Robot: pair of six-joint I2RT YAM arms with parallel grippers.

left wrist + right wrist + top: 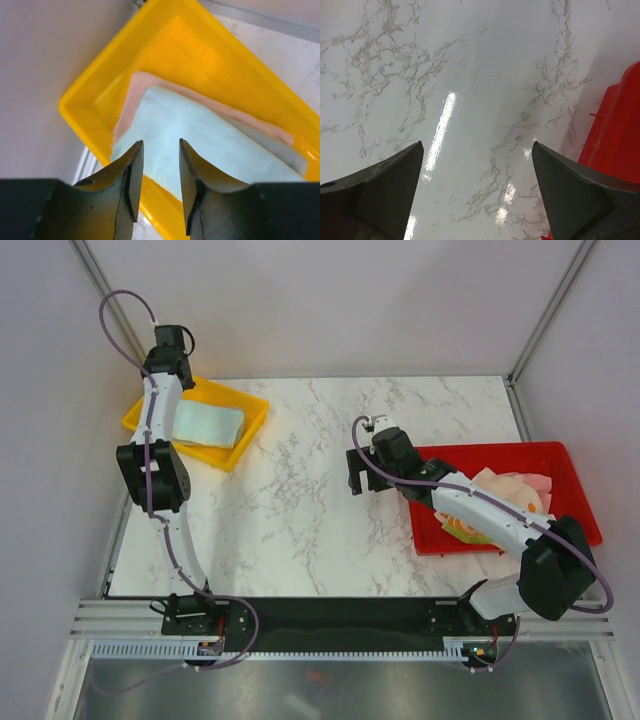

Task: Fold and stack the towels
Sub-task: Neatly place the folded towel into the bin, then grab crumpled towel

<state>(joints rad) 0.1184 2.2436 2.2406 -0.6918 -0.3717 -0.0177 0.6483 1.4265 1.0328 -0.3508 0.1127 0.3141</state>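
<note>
Left pincer (pixel 160 145): jaws part-way apart, empty, hanging over the folded mint towel (pixel 210 150), which lies on a pink towel (pixel 131 95) in the yellow tray (pixel 95 80). Right pincer (pixel 477 147): jaws wide, empty, above the bench (pixel 470 65) beside the red tray (pixel 620 120), where loose towels (pixel 512 492) lie heaped.

Risks: if the left pincer dips, it may snag the mint corner and unfold the stack. The right pincer may grab two tangled towels at once.
</note>
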